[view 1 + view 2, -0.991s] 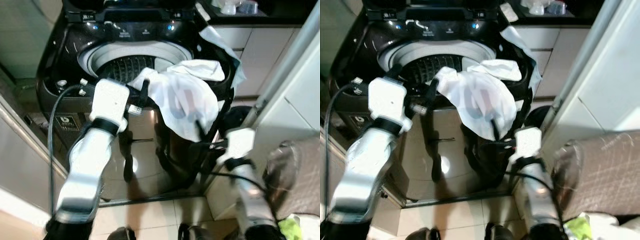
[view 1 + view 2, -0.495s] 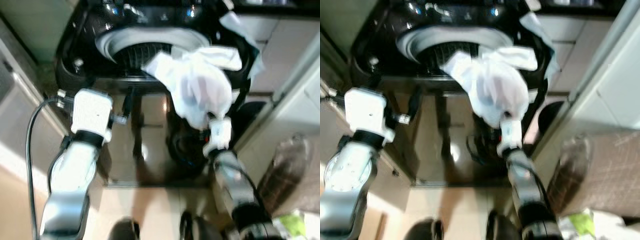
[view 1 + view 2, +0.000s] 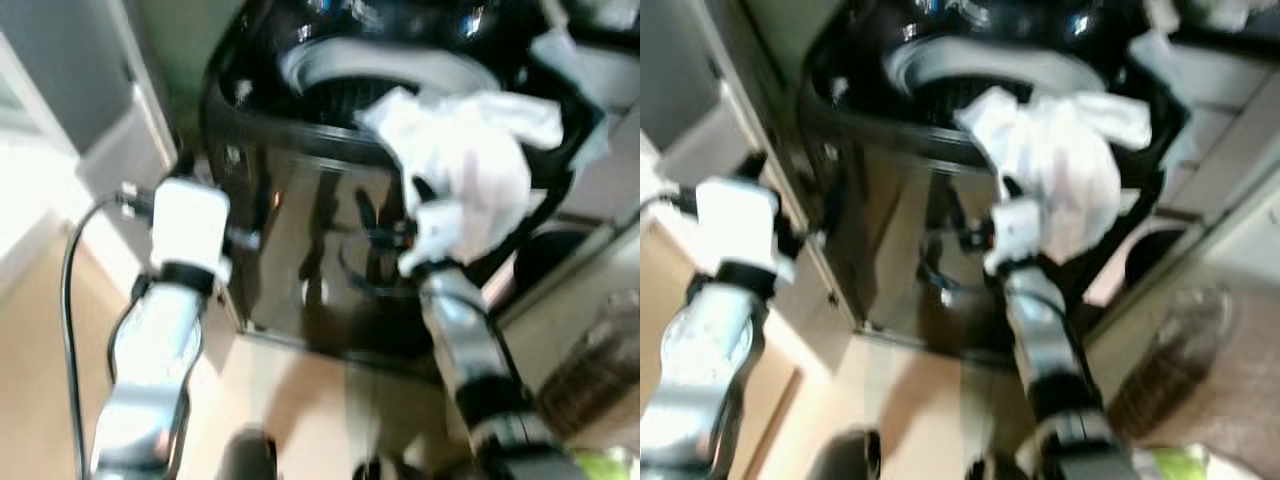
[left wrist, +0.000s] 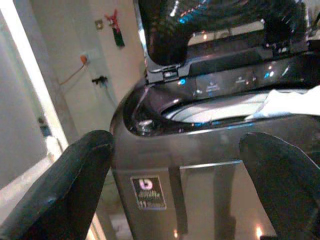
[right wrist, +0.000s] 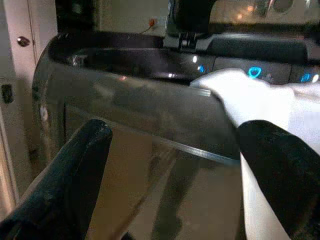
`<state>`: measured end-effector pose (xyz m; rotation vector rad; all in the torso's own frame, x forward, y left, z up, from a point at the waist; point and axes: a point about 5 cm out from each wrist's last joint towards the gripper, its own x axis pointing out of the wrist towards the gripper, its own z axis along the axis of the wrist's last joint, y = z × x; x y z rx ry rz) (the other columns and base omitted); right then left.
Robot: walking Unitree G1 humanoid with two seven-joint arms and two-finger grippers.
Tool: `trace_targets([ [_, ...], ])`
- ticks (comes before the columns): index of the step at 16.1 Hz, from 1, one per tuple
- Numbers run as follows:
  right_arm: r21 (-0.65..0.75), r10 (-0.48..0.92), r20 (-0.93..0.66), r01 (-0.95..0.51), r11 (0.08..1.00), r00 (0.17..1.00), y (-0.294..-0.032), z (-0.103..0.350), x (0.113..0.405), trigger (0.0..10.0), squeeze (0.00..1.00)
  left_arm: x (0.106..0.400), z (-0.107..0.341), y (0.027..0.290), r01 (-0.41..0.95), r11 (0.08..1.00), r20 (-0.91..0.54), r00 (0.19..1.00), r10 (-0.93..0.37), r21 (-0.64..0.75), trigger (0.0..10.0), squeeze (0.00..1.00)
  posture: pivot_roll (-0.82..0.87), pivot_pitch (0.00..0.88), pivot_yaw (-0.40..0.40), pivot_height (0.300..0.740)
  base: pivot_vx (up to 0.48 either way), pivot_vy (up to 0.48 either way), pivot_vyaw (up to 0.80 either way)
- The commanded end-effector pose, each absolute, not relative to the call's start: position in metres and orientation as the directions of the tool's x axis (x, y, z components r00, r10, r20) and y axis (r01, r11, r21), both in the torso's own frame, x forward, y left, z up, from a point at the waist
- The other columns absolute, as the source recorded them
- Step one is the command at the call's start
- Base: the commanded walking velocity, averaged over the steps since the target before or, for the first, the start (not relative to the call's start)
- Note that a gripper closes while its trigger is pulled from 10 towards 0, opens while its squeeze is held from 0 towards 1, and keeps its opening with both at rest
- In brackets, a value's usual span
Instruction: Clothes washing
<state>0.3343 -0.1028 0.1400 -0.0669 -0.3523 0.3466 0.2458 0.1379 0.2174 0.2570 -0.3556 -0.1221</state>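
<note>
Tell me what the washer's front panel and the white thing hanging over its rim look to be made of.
The washing machine: front panel looks like glossy dark metal or coated steel, since it mirrors lights and the arms; which one is unclear. The white garment: soft thin cloth, since it crumples and drapes limply over the rim.

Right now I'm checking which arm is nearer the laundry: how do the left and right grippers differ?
The right gripper is raised at the white garment draped over the washing machine rim; the left gripper is off to the machine's left side, away from the cloth. In the wrist views, the right gripper's fingers frame mostly the machine's front, with cloth behind the right finger; the left's fingers also frame the machine's front. Both are open and hold nothing.
</note>
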Motion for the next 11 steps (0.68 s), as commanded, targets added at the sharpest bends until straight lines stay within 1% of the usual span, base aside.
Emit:
trace_targets([
  [1,-0.138,0.327,0.362,-0.297,0.945,0.873,-0.107,0.149,0.339,10.0,0.0,0.247,0.216,0.136,0.075,0.959,0.325,0.931,-0.165,0.274,10.0,0.0,0.13,0.122,-0.045,0.74,0.0,0.0,0.0],
  [4,-0.139,0.331,0.469,-0.301,0.943,0.819,-0.101,0.196,0.359,10.0,0.0,0.249,0.217,0.135,0.069,0.962,0.336,0.928,-0.16,0.266,10.0,0.0,0.13,0.11,-0.053,0.74,0.0,0.0,0.0],
  [6,-0.148,0.335,0.505,-0.302,0.942,0.796,-0.098,0.215,0.368,10.0,0.0,0.25,0.216,0.134,0.063,0.964,0.339,0.929,-0.151,0.258,10.0,0.0,0.13,0.102,-0.062,0.74,0.0,0.0,0.0],
  [9,-0.2,0.372,0.557,-0.315,0.928,0.743,-0.085,0.259,0.385,10.0,0.0,0.253,0.217,0.133,0.053,0.966,0.348,0.927,-0.142,0.252,10.0,0.0,0.14,0.091,-0.07,0.74,0.0,0.0,0.0],
  [11,-0.237,0.395,0.58,-0.317,0.918,0.712,-0.075,0.287,0.392,10.0,0.0,0.255,0.217,0.133,0.048,0.967,0.352,0.926,-0.137,0.25,10.0,0.0,0.14,0.086,-0.074,0.74,0.0,0.0,0.0],
])
